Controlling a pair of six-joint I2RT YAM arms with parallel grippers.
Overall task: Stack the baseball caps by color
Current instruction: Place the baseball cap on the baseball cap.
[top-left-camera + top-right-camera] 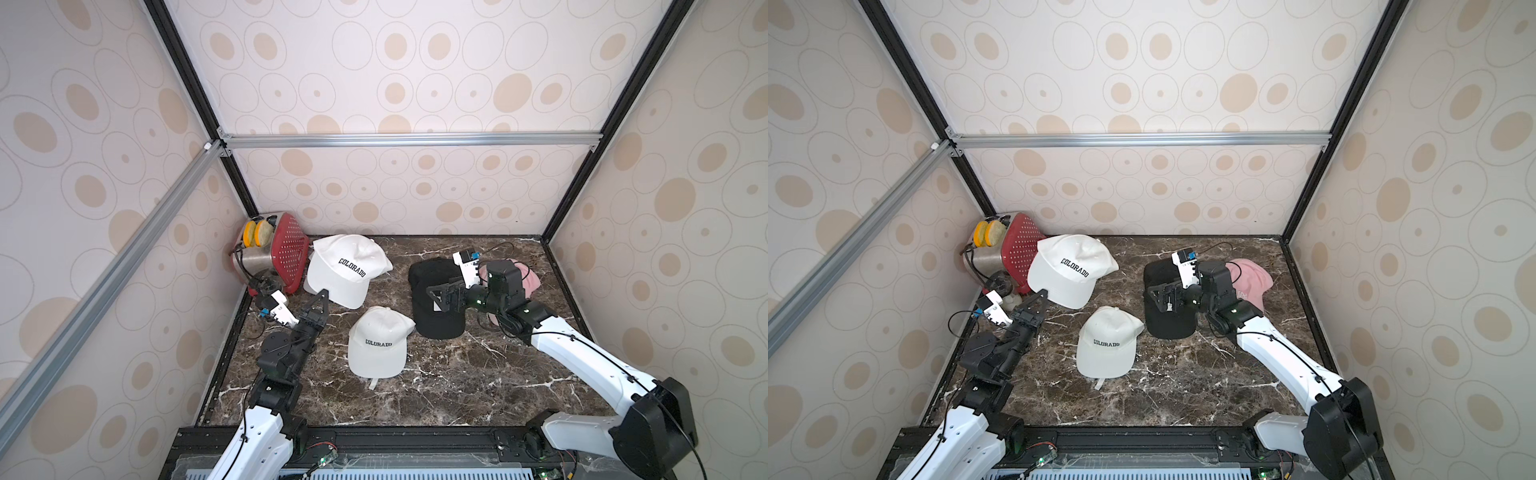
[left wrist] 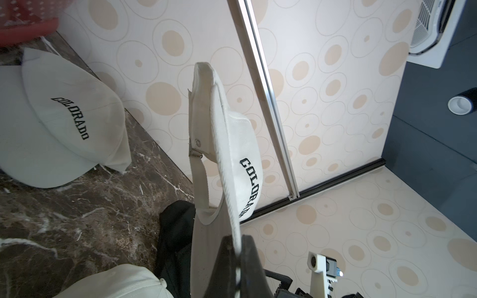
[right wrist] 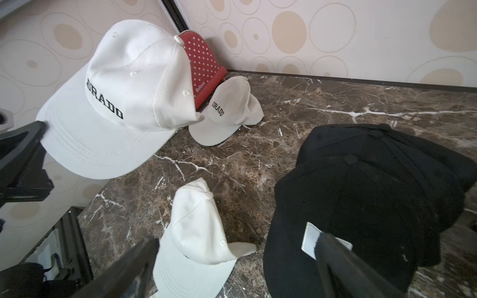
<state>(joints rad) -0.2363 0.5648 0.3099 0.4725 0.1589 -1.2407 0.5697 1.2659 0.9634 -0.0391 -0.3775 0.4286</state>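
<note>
1. The step in hand is gathering the whites. The black stack (image 1: 440, 326) sits at the right, with a pink cap (image 1: 530, 282) partly hidden behind the right arm at the far right.
2. The left jaws are shut tight on the brim edge of the held cap (image 1: 349, 266), which hangs in the air at the far left.
3. The far cap (image 3: 227, 108) lies on the tabletop (image 1: 436, 386) by the toaster (image 1: 291, 249), roughly under the held cap. The near cap (image 1: 378, 345) lies at the centre, apart from both.
4. The next move, I judge, is to line the held cap crown over crown with one white cap, lower it, and release it. Which cap is the base, I cannot tell.
5. The right jaws are spread wide and empty, hovering over the black stack.
</note>
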